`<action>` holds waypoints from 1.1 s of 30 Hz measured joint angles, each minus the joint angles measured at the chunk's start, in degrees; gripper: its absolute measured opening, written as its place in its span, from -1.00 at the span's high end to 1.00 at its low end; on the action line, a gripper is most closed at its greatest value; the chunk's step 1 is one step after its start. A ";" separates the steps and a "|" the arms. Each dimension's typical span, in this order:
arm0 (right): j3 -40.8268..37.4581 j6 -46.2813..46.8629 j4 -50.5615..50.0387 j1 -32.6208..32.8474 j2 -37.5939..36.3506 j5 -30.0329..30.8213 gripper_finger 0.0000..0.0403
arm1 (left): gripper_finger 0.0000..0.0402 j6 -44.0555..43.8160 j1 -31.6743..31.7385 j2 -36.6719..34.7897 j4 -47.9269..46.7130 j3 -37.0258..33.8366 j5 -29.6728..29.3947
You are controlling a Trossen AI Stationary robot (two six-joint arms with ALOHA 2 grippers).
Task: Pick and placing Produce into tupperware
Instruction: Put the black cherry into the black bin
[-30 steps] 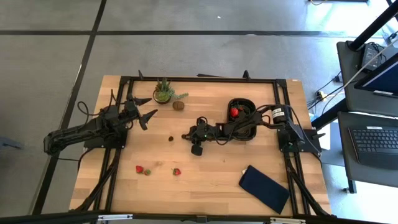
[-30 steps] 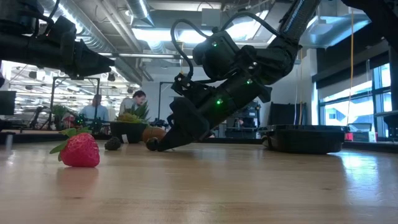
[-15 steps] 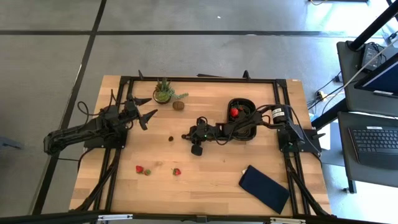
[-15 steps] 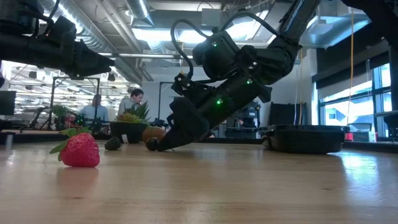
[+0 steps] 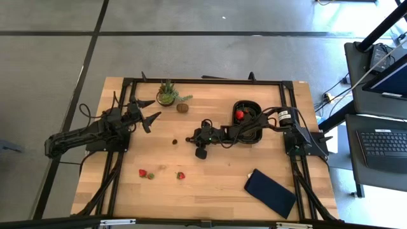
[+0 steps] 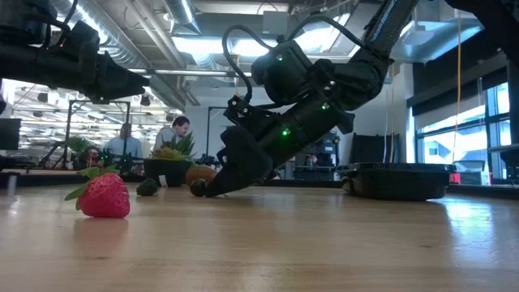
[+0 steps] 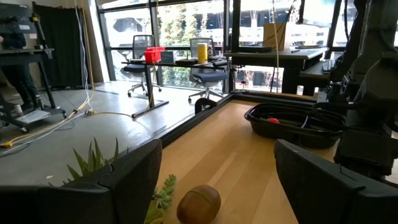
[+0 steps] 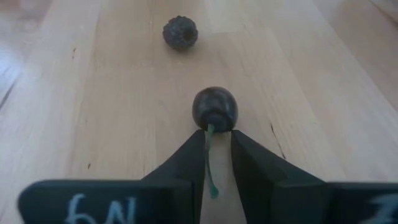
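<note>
Right claw [image 8: 216,144] low on the desk [image 5: 216,178] mid-centre, narrowed on the green stem of a dark cherry [image 8: 214,107], likely to lift it by the stem without crushing. Tupperware [image 5: 247,121] just right, one strawberry [image 5: 240,115] inside. Left claw [image 5: 147,112] wide, empty, hovering at left. Blackberry [image 8: 180,32] lies just beyond; two strawberries [image 5: 143,172] near edge, brown fruit [image 5: 182,107] by potted plant [image 5: 167,94]. Path to the tupperware looks unobstructed.

I see a smooth wood table [image 5: 216,178] – pale, with a soft shine. The cherry [image 8: 214,107] looks glossy; the blackberry [image 8: 180,32] is bumpy.
</note>
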 joint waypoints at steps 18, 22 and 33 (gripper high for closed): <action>-0.02 -0.19 0.06 0.02 -0.05 -0.15 0.96 | -0.51 0.00 0.00 0.00 -0.02 0.00 -0.01; -0.26 -0.17 -1.91 0.04 -1.76 -0.20 0.97 | -0.51 0.01 -0.01 0.00 -0.02 0.00 0.00; -0.06 10.65 -35.37 -2.46 -22.06 15.18 0.98 | -0.51 0.02 -0.02 0.00 -0.02 0.00 -0.01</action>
